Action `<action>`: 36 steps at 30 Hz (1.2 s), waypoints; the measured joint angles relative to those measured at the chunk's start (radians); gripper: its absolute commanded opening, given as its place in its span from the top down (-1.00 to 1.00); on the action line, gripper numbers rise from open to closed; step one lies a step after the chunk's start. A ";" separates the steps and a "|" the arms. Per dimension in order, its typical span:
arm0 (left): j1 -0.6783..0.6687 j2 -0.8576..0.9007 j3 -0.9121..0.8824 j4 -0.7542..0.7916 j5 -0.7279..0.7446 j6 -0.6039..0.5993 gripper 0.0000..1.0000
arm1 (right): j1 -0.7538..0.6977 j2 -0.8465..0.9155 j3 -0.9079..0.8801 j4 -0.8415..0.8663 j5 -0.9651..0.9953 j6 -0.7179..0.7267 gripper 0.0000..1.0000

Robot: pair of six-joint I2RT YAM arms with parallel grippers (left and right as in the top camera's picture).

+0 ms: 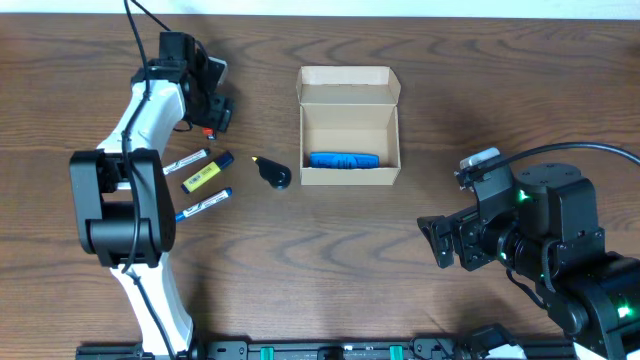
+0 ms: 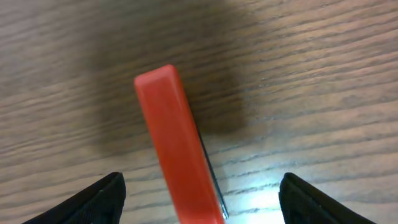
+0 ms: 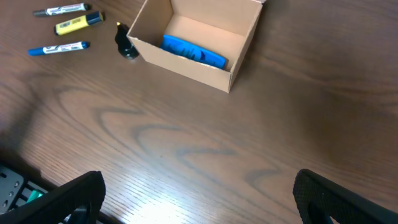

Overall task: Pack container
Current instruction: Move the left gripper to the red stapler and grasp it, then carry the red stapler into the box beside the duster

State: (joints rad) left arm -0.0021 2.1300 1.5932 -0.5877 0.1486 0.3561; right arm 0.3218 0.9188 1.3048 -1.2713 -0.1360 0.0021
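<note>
The container is an open tan cardboard box at the table's middle back, its lid flap folded back. A blue object lies inside it. My left gripper is open at the back left, straddling a flat red object that lies on the table between the fingers without touching them. My right gripper is open and empty over bare wood at the front right. The right wrist view shows the box and the blue object far ahead.
A black marker, a yellow highlighter and a blue marker lie left of the box. A small black item with a yellow tip sits by the box's front left corner.
</note>
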 measured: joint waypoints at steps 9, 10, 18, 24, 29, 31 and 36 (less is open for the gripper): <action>-0.002 0.066 0.000 0.027 -0.018 -0.045 -0.50 | 0.000 0.000 0.000 0.000 0.000 0.000 -0.99; -0.002 0.077 0.000 0.030 -0.012 -0.050 -0.46 | 0.000 0.000 0.000 0.000 0.000 0.000 -0.99; -0.005 0.080 0.002 0.046 -0.018 -0.074 0.42 | 0.000 0.000 0.000 0.000 0.000 0.000 -0.98; -0.006 0.080 0.009 0.031 -0.018 -0.094 0.76 | 0.000 0.000 0.000 0.000 0.000 0.000 -0.98; -0.010 0.075 0.033 -0.043 -0.023 -0.098 0.82 | 0.000 0.000 0.000 0.000 0.000 0.000 -0.99; -0.016 0.057 0.043 -0.070 -0.025 -0.098 0.85 | 0.000 0.000 0.000 0.000 0.000 0.000 -0.98; -0.063 -0.069 0.080 -0.082 -0.026 -0.076 0.88 | 0.000 0.000 0.000 0.000 0.000 0.000 -0.99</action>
State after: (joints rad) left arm -0.0647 2.0613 1.6730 -0.6697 0.1223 0.2806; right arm 0.3218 0.9188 1.3052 -1.2713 -0.1360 0.0021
